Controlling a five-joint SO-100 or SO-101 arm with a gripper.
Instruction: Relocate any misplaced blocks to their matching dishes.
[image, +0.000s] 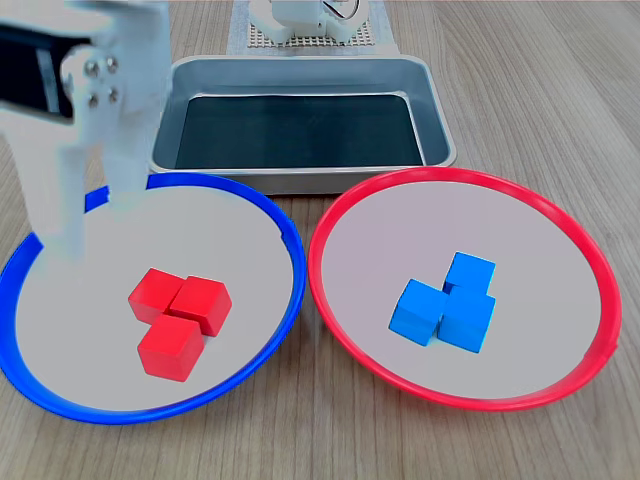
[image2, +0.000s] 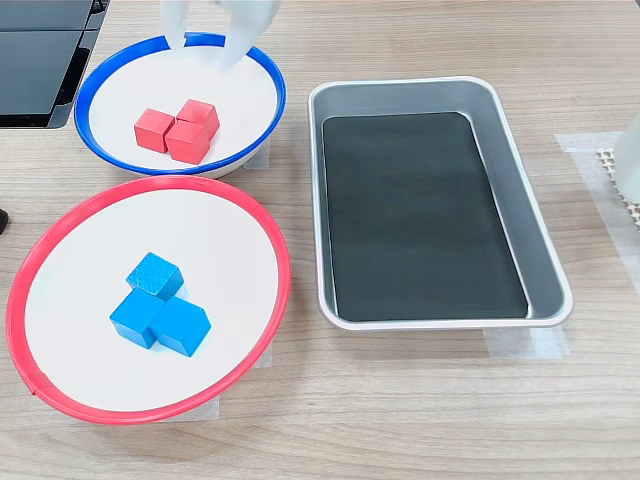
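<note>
Three red blocks (image: 180, 315) (image2: 178, 128) lie clustered in the blue-rimmed dish (image: 240, 230) (image2: 240, 100). Three blue blocks (image: 448, 305) (image2: 158, 305) sit together in the red-rimmed dish (image: 380, 240) (image2: 220, 240), all of them resting on its floor. My white gripper (image: 95, 218) (image2: 205, 45) hangs over the back part of the blue-rimmed dish, behind the red blocks and apart from them. It is open, with nothing between its fingers.
A rectangular grey metal tray (image: 300, 75) (image2: 540, 260) with a black bottom stands behind the dishes in the first exterior view. The arm's white base (image: 310, 20) sits on a mesh mat beyond it. A dark flat device (image2: 40, 60) lies at the second exterior view's top left.
</note>
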